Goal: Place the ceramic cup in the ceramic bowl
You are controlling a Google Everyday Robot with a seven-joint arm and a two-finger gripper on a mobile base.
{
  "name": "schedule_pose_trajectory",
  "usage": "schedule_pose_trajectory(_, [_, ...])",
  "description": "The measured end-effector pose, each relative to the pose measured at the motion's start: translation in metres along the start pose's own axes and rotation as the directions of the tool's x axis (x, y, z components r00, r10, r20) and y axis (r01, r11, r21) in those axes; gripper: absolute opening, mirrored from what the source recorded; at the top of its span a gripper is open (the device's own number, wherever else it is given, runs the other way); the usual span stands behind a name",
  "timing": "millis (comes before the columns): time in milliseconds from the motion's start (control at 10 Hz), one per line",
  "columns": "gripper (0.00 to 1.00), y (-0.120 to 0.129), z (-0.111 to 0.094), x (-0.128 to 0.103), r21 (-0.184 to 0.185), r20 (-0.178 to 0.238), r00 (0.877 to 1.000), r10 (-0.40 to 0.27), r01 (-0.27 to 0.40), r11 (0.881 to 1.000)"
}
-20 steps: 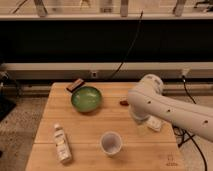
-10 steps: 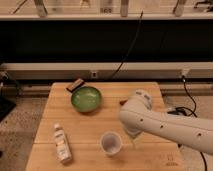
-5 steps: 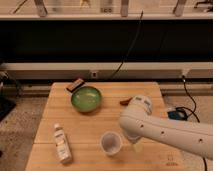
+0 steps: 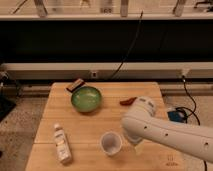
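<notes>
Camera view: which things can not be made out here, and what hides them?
- Gripper: right of the cup, almost all under the arm; its state is unclear.
- Red object: partly behind the arm, too small to name.
- Dark object behind the bowl: too small to name.
- Bottle label: unreadable.
- Arm: cut off by the right edge.

The gripper (image 4: 135,144) is well above the table, just right of the cup (image 4: 110,143); the bowl (image 4: 86,98) stands well apart behind.
</notes>
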State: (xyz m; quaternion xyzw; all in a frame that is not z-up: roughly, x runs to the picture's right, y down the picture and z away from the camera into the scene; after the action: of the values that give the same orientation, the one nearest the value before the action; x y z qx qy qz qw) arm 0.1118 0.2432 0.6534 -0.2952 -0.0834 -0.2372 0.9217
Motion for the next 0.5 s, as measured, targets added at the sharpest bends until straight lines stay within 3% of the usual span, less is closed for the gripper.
schedule_pose_trajectory(500, [0.8,0.021,-0.01,-0.025,0.028,0.051,0.996,-0.07,0.069,0.997])
